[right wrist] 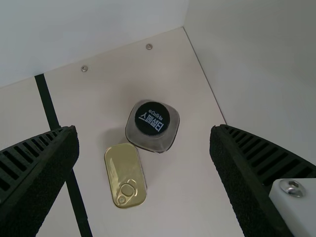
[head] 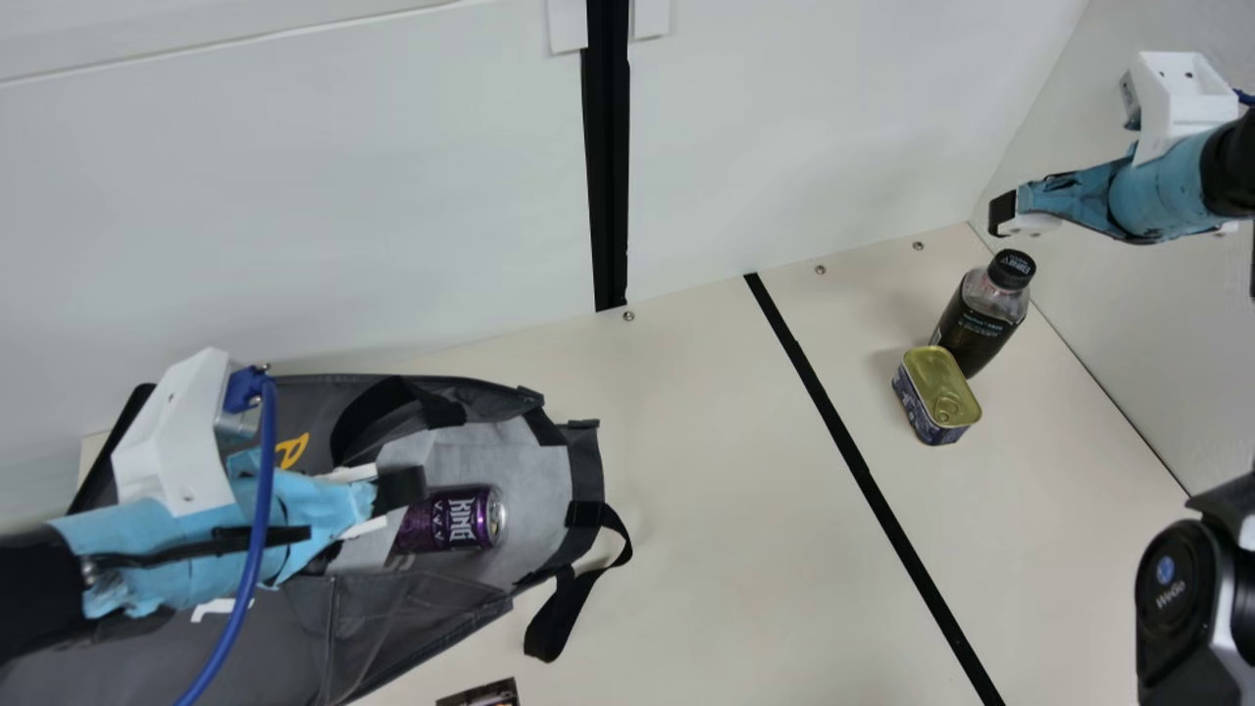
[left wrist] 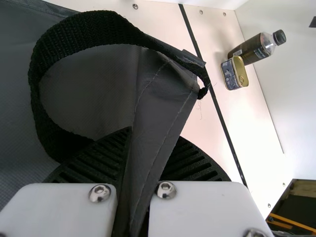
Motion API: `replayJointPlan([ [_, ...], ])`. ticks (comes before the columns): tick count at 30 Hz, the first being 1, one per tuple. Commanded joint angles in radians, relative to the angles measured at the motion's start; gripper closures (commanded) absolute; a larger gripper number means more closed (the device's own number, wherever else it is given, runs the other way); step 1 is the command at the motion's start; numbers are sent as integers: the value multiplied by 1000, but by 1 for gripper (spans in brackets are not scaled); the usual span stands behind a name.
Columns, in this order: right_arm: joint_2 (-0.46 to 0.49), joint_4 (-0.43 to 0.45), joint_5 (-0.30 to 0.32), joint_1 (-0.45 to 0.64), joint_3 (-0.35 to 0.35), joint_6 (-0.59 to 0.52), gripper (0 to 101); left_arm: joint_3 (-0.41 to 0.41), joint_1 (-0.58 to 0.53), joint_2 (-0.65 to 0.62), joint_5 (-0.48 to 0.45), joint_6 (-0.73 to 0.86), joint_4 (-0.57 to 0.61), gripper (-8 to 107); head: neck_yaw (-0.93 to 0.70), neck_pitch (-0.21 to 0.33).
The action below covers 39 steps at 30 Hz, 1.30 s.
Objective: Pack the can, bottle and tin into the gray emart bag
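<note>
Gray emart bag (head: 441, 600): lies at the left of the bench (head: 706, 441), mouth spread toward the middle, one black handle (head: 561, 613) trailing onto the bench.
Left jaws (head: 400, 490): closed on a fold of the bag's gray fabric.
Purple can (head: 459, 518): on its side within the bag's mouth.
Ring-pull tin (head: 939, 387): on the bench at right, beyond the black line (head: 863, 476).
Black-capped bottle (head: 980, 316): upright, just behind the tin.
Right jaws (head: 1002, 214): open, above the bottle.

Can (head: 456, 520) in bag (head: 402, 608), tin (head: 936, 392) beside bottle (head: 976, 324)
</note>
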<state>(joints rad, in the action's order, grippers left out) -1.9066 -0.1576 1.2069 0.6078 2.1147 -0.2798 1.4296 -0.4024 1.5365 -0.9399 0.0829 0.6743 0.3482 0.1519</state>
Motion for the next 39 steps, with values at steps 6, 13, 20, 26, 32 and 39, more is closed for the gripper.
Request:
replayJointPlan([
  [6, -61, 9, 13, -14, 42, 8, 10, 0, 0, 0, 0, 0, 0, 89, 1, 23],
  [13, -102, 13, 13, -26, 57, 13, 10, 0, 0, 0, 0, 0, 0, 89, 1, 23],
  [20, -136, 16, 13, -35, 67, 19, 10, 0, 0, 0, 0, 0, 0, 89, 1, 23],
  [26, -158, 18, 13, -40, 71, 21, 10, 0, 0, 0, 0, 0, 0, 89, 1, 23],
  [32, -177, 21, 13, -39, 72, 22, 10, 0, 0, 0, 0, 0, 0, 89, 1, 23],
  [39, -198, 23, 13, -32, 73, 21, 10, 0, 0, 0, 0, 0, 0, 89, 1, 23],
])
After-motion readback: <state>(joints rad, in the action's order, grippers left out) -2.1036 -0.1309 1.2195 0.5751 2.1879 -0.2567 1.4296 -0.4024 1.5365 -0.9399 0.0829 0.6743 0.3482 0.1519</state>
